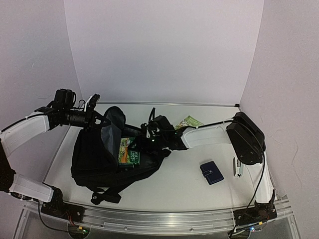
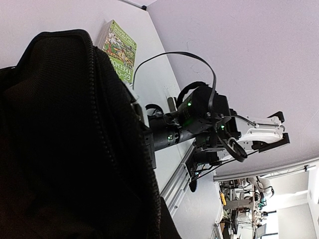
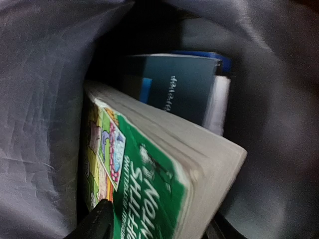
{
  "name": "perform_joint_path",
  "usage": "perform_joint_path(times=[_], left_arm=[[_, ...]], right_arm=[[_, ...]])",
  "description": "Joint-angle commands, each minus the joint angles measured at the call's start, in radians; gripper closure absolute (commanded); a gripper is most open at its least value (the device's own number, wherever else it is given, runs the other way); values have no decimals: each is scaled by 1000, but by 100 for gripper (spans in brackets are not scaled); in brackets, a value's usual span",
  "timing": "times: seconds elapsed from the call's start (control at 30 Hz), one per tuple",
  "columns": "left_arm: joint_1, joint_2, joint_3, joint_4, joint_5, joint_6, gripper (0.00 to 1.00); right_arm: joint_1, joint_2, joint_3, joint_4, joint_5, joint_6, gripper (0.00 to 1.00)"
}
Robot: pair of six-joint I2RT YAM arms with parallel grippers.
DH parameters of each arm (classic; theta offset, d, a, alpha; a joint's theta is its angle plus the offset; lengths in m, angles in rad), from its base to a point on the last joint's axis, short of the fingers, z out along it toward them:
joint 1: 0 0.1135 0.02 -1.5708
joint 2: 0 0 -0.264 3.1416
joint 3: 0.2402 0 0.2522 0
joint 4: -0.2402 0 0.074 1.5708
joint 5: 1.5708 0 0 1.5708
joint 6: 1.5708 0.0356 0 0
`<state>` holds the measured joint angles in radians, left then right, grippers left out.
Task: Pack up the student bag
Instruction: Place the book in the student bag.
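Observation:
The student bag point(image 1: 99, 159), a large black backpack, lies left of centre with its mouth facing right. My left gripper point(image 1: 94, 115) holds the bag's upper flap lifted; in the left wrist view the black fabric point(image 2: 55, 149) hides its jaws. My right gripper point(image 1: 144, 140) reaches into the opening, its jaws parting around a thick green book point(image 1: 129, 152). In the right wrist view the green book point(image 3: 159, 169) sits between my fingers point(image 3: 97, 224), inside the grey lining point(image 3: 45, 99). A dark teal book point(image 3: 174, 87) lies deeper inside.
A second green book point(image 1: 189, 122) lies on the table behind the right arm, and it also shows in the left wrist view point(image 2: 119, 47). A small dark-blue wallet point(image 1: 212, 173) and a white object point(image 1: 238, 167) lie at the right. The bag's straps point(image 1: 107, 195) trail toward the near edge.

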<state>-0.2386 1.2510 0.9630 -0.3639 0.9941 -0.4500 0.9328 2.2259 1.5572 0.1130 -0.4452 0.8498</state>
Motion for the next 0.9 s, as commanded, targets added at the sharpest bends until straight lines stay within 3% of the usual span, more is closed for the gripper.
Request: perform_joint_path(times=[0.0, 0.1, 0.27, 0.87], left_arm=[[1, -40, 26, 23, 3, 16, 100], [2, -46, 22, 19, 1, 16, 100], [4, -53, 19, 15, -2, 17, 100], [2, -55, 14, 19, 1, 19, 100]], right_arm=[[-2, -159, -22, -98, 141, -91, 35], [-2, -185, -40, -138, 182, -98, 32], [3, -178, -43, -163, 182, -89, 48], [53, -42, 56, -193, 127, -83, 62]])
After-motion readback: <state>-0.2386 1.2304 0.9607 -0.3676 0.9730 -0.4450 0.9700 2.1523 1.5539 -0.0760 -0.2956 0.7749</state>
